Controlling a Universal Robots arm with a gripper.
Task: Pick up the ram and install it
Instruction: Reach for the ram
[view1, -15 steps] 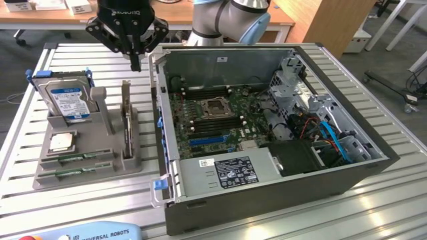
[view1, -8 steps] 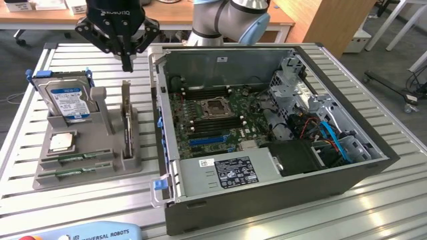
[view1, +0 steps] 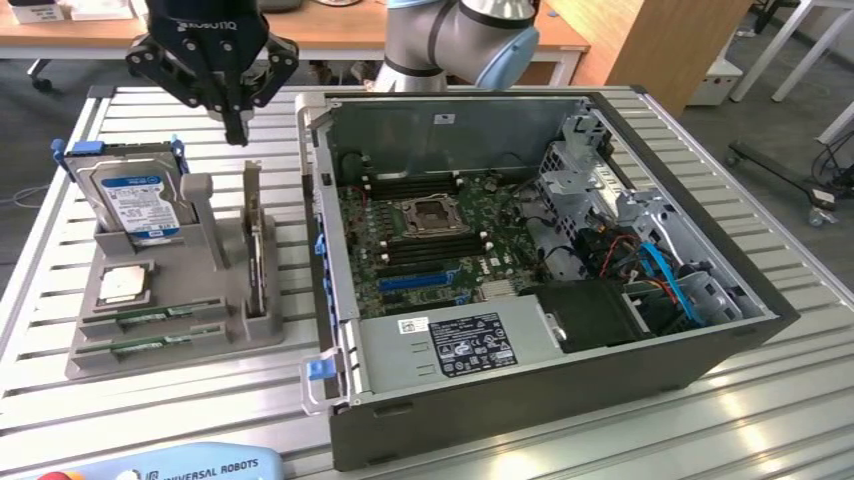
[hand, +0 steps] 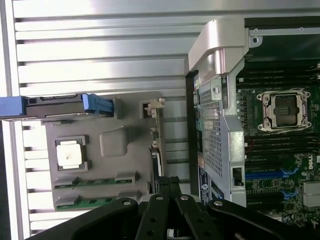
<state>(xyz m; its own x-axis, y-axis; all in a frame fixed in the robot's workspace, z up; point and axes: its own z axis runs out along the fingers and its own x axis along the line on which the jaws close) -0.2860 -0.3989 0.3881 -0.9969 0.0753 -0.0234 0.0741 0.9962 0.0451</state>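
End effector (view1: 236, 128), fingers pinched shut on nothing, hovers over the grey holder (view1: 214, 290) on the table (view1: 54, 400), while the ram (view1: 150, 319) lies well below and apart from it, unpicked, and the open computer case (view1: 534, 400) alongside awaits it.

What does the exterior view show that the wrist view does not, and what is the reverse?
The exterior view shows the power supply, the blue cables, the pendant and the hard drive with its blue label. The wrist view looks straight down on the gray holder, with the hard drive edge-on. Both show the shut gripper, the ram sticks in the holder, the processor chip and the CPU socket.
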